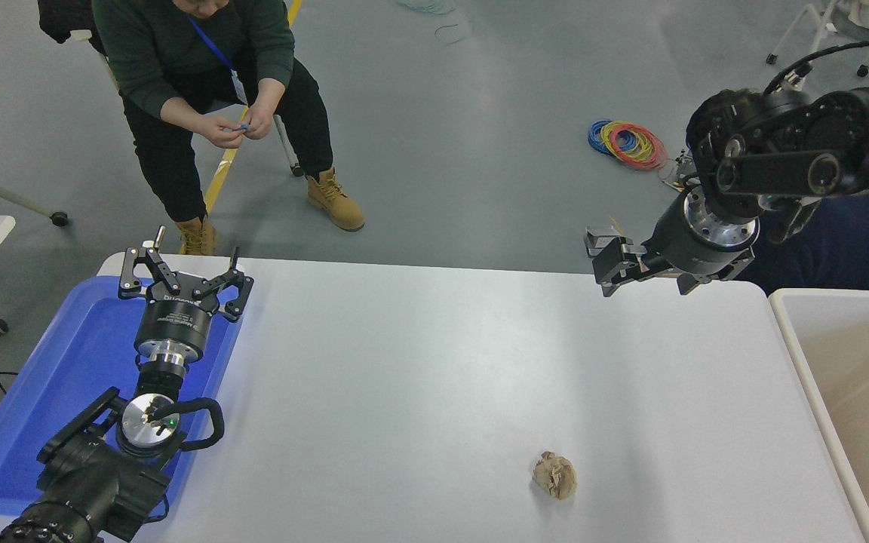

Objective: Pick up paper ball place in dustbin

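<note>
On the white table (434,362), toward its near edge, the paper ball (555,475) sits by itself, a small crumpled tan wad with nothing touching it. Taking that ball as the landmark: the dustbin (789,332) stands to its right, off the table's right end, white rim and beige inside. The right gripper (606,265) hangs far beyond the ball, over the table's back edge, well apart from it and held up in the air; its jaws stand open. Well to the ball's left, the left gripper (182,279) is parked over a blue tray (65,362), jaws spread wide and holding nothing.

So the pick looks not yet begun. The risks I'd watch: a light wad like that could skid or roll if 1 finger reaches it before the other, and it lies close to the near edge, so a nudge might send it off the table. A shallow pinch on loose folds could also let it drop before the bin.

A person (201,68) sits far beyond the table.
</note>
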Robot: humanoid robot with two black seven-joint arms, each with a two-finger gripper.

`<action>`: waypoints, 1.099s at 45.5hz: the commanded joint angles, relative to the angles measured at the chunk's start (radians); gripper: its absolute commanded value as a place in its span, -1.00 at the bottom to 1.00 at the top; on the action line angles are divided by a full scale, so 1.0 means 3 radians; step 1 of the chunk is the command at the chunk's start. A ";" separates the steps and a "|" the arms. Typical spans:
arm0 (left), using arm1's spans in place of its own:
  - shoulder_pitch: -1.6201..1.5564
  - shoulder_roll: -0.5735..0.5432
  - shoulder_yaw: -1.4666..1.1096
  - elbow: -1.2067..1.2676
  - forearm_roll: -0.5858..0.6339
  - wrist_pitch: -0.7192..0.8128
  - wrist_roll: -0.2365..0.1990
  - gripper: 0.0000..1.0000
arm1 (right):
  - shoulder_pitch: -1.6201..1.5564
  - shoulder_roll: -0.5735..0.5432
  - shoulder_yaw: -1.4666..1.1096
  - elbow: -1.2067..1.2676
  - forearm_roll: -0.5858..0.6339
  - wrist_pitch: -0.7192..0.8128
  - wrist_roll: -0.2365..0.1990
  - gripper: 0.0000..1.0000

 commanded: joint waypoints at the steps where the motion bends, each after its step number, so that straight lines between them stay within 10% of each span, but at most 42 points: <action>1: 0.0000 0.0002 0.0000 0.0000 0.0000 0.0000 0.0003 1.00 | -0.0084 0.0161 0.0199 0.0015 0.0007 -0.0014 -0.0002 1.00; 50: 0.0000 0.0002 0.0000 0.0000 0.0000 0.0000 -0.0002 1.00 | -0.1081 0.0688 0.0384 0.0026 -0.0023 -0.0531 -0.0002 1.00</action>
